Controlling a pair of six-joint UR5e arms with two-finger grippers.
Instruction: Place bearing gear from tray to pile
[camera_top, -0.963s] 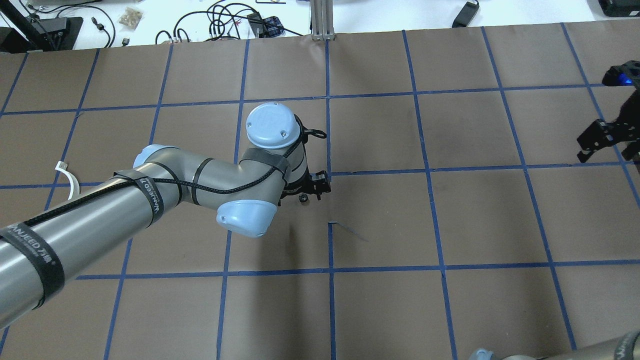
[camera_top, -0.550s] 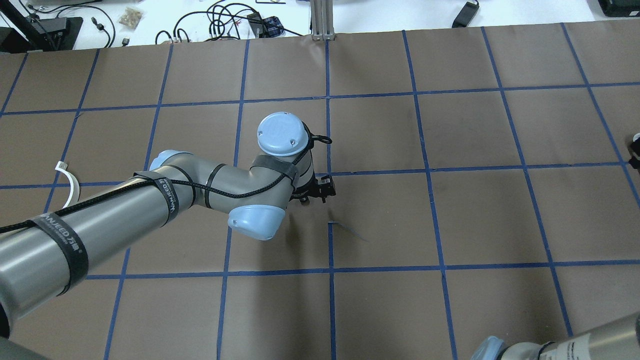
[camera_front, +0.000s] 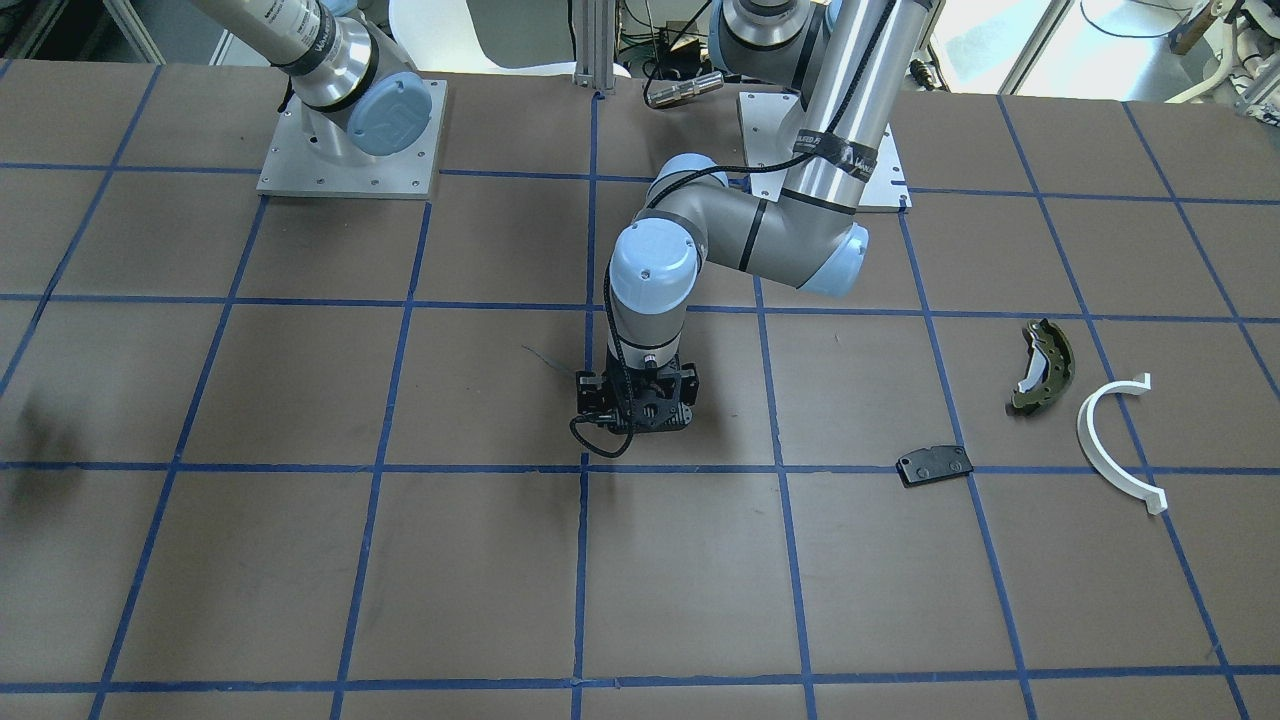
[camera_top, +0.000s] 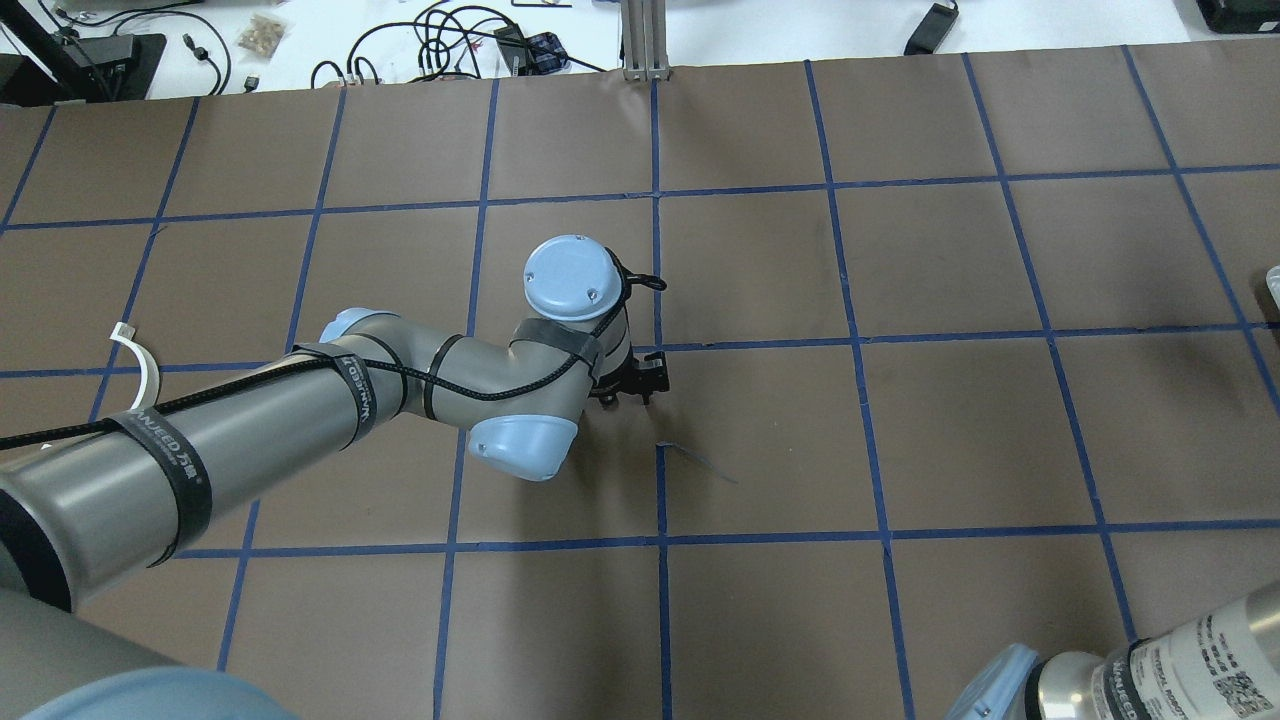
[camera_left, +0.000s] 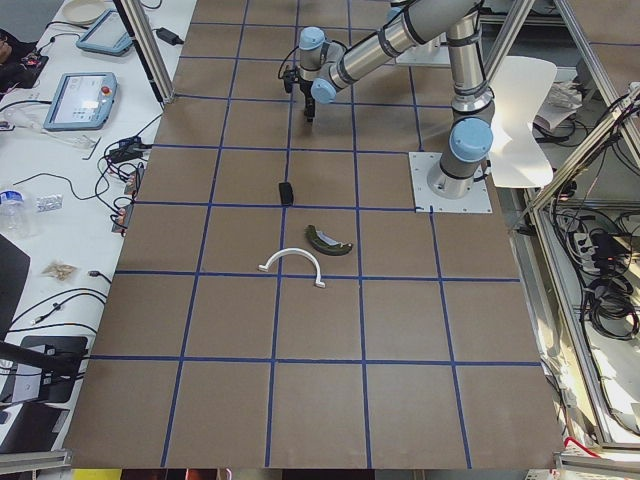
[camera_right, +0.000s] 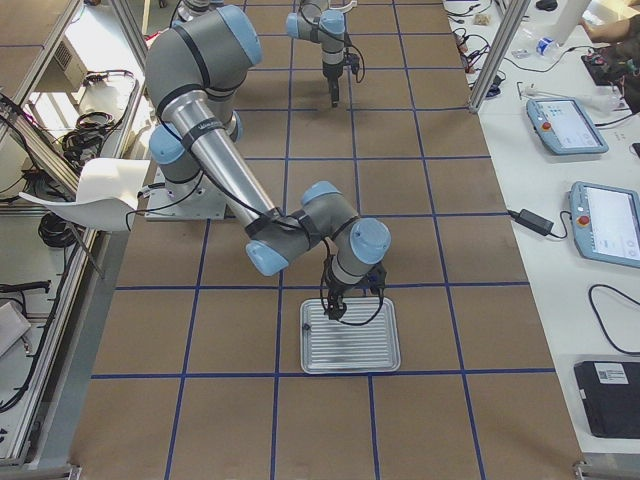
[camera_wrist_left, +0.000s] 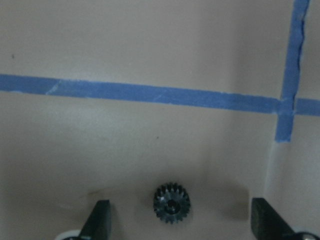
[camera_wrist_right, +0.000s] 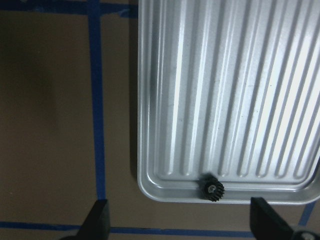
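A small black bearing gear (camera_wrist_left: 171, 202) lies on the brown table between the spread fingers of my left gripper (camera_wrist_left: 181, 217), which is open and low over the table's middle (camera_front: 637, 405). A second small black gear (camera_wrist_right: 212, 188) sits at the near rim of the ribbed metal tray (camera_wrist_right: 150, 150). My right gripper (camera_wrist_right: 181, 216) hovers open above it, also seen over the tray in the exterior right view (camera_right: 345, 305). The pile lies apart on my left side: an olive brake shoe (camera_front: 1042, 365), a white arc (camera_front: 1115, 440) and a black pad plate (camera_front: 934, 464).
The table (camera_top: 960, 430) is brown paper with a blue tape grid. The tray (camera_right: 350, 335) lies at my right end. A white arc end (camera_top: 140, 360) shows beside the left arm. Cables and devices lie beyond the far edge (camera_top: 450, 40).
My left arm has shifted a little right and settled over the gear. My right gripper has left the overhead view at the right edge, and its arm has come in at the bottom right.
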